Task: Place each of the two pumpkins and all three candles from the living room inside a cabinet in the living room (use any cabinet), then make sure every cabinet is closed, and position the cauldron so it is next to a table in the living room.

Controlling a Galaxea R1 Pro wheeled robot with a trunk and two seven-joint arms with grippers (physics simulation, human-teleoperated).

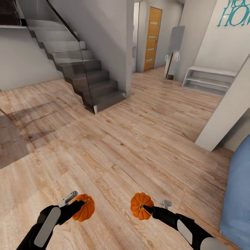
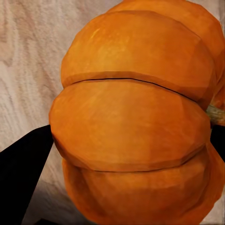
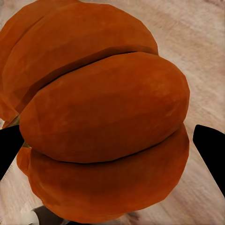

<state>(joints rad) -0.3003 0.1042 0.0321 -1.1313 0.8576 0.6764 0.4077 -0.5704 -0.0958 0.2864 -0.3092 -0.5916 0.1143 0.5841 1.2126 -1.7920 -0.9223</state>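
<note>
Two orange ribbed pumpkins are carried above the light wood plank floor. My left gripper [image 1: 78,207] is shut on one pumpkin [image 1: 84,207] low in the head view, left of centre. My right gripper [image 1: 146,208] is shut on the other pumpkin [image 1: 141,205], right of centre. Up close, the left pumpkin [image 2: 131,122] sits between dark fingers [image 2: 23,164], and the right pumpkin [image 3: 103,122] sits between black fingertips [image 3: 211,150]. The candles, cabinet and cauldron are out of view.
A grey staircase [image 1: 83,69] with a glass rail rises at the upper left. An orange door [image 1: 152,38] stands down the hallway. A white low shelf [image 1: 208,80] and a white wall corner [image 1: 229,107] are on the right, with a blue object [image 1: 239,194] at the right edge.
</note>
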